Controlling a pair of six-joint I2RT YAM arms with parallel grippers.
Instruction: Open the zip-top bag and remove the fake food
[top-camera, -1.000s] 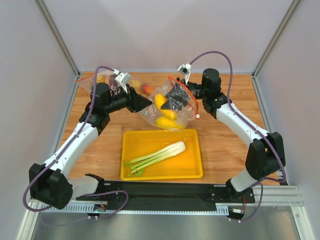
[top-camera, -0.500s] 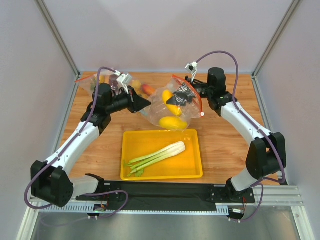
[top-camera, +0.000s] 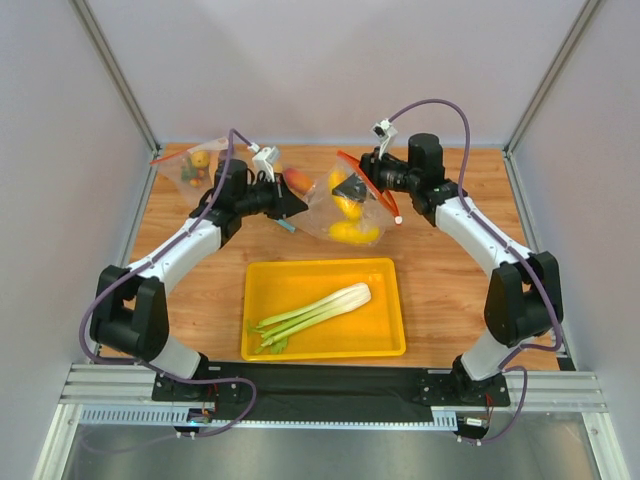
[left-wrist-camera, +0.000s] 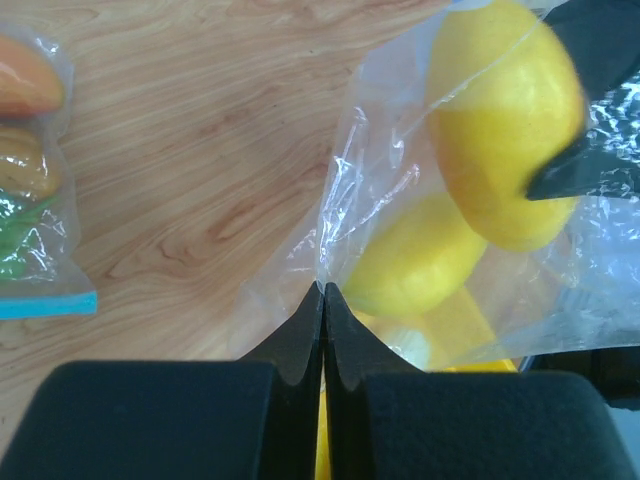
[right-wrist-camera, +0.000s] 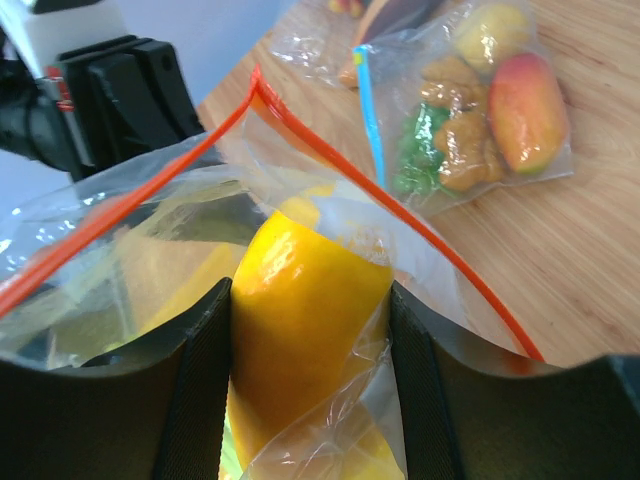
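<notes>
The zip-top bag (top-camera: 365, 222) hangs above the table's back middle, its red-orange strip (right-wrist-camera: 400, 220) spread open. My left gripper (left-wrist-camera: 324, 290) is shut on a fold of its clear film at the bag's left edge (top-camera: 300, 206). My right gripper (right-wrist-camera: 308, 292) reaches into the mouth (top-camera: 352, 187) and is shut on a yellow-orange oval fruit (right-wrist-camera: 300, 330), with some film caught against one finger (right-wrist-camera: 420, 390). A second yellow fruit (left-wrist-camera: 415, 255) lies lower in the bag. The celery-like stalk (top-camera: 315, 312) lies in the yellow tray (top-camera: 385, 325).
A clear bag with a blue zip strip (right-wrist-camera: 470, 110) lies on the wood behind the arms, holding small food pieces. Another small bag (top-camera: 195, 170) sits at the back left corner. The tray stands between the two arm bases.
My left gripper has closed on the bag's film and its arm has swung back and right. The bag and my right gripper have shifted toward the back.
</notes>
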